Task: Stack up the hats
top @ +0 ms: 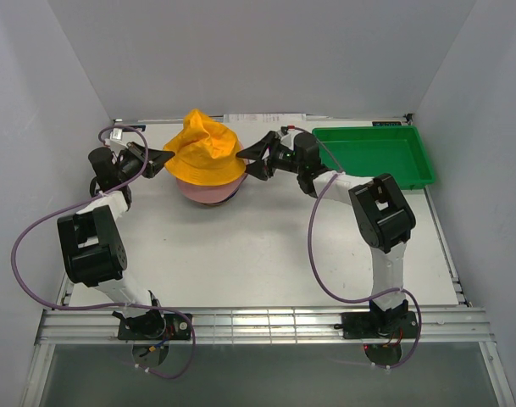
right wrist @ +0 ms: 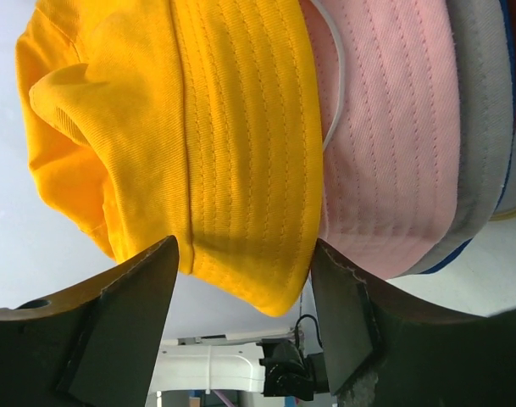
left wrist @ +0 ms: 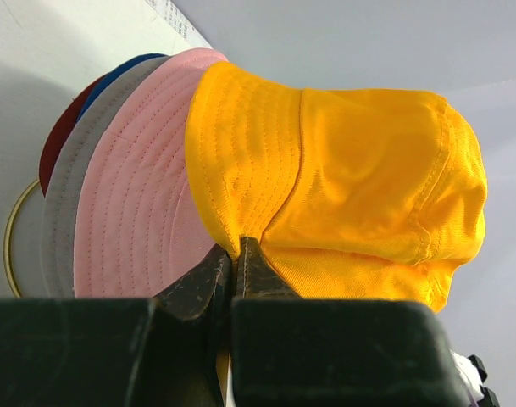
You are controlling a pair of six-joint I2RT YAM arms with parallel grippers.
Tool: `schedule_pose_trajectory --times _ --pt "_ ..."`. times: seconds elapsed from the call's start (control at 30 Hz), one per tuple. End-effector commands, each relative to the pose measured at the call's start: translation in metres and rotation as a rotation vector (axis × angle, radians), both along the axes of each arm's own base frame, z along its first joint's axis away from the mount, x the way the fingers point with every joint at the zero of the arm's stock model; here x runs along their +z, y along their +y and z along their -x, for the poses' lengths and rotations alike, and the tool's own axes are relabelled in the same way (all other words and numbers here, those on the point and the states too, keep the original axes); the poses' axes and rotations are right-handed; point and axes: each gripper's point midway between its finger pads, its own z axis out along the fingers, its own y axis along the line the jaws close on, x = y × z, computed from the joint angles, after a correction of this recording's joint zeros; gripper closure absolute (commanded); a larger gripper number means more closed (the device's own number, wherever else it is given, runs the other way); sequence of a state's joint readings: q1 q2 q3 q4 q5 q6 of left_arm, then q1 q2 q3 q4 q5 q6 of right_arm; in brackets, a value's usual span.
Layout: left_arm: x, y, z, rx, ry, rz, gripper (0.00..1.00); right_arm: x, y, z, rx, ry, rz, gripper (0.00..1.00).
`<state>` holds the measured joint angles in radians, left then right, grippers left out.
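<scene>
The yellow-orange hat [top: 205, 148] sits crumpled on top of a stack at the back of the table, and the pink hat [top: 208, 193] shows under it. My left gripper [top: 166, 158] is shut on the yellow hat's brim at its left edge. The left wrist view shows the jaws [left wrist: 236, 250] pinching yellow fabric [left wrist: 351, 170], with the pink [left wrist: 130, 212], grey [left wrist: 58, 212], blue [left wrist: 126, 68] and dark red [left wrist: 58, 140] brims layered below. My right gripper [top: 247, 158] is open, its fingers [right wrist: 130, 305] either side of the yellow brim [right wrist: 198, 127]. The pink [right wrist: 393, 127] and grey [right wrist: 478, 127] brims lie beside it.
A green tray [top: 376, 153] stands at the back right, just behind my right arm. A thin wire ring [left wrist: 12, 229] shows underneath the stack. A white ring [right wrist: 338, 85] runs between the yellow and pink brims. White walls enclose the table.
</scene>
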<state>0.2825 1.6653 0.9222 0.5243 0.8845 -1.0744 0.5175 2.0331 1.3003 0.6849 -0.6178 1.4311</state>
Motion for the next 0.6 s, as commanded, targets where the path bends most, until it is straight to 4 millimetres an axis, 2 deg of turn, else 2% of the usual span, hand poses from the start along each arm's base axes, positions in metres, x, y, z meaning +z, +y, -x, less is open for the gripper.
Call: schedule_pose_trajectory --times 0.0,0.07,0.27,0.3,0.4,0.53,0.57 --pt "-0.009 0.003 0.004 -0.002 0.008 -0.005 1.00 0.007 0.003 -0.002 -0.014 -0.010 -0.062 0.31" --pt "-0.009 0.002 0.004 -0.006 0.006 -0.007 1.00 0.007 0.003 -0.002 -0.017 -0.010 -0.068 0.34" --pt "-0.012 0.002 0.005 -0.009 0.011 -0.006 1.00 -0.004 0.001 0.001 -0.022 0.010 -0.056 0.63" --pt "-0.012 0.002 0.005 -0.009 0.011 -0.006 1.00 -0.007 0.000 0.000 -0.023 0.015 -0.052 0.71" --pt "-0.010 0.002 0.006 -0.010 0.008 -0.006 1.00 -0.013 -0.001 0.000 -0.024 0.018 -0.041 0.83" --pt "-0.008 0.004 0.006 -0.014 0.004 -0.003 1.00 -0.020 0.000 -0.001 -0.017 0.015 -0.010 0.90" --pt "-0.006 0.004 0.005 -0.013 0.000 -0.002 0.94 -0.019 0.001 -0.002 -0.013 -0.009 0.003 0.92"
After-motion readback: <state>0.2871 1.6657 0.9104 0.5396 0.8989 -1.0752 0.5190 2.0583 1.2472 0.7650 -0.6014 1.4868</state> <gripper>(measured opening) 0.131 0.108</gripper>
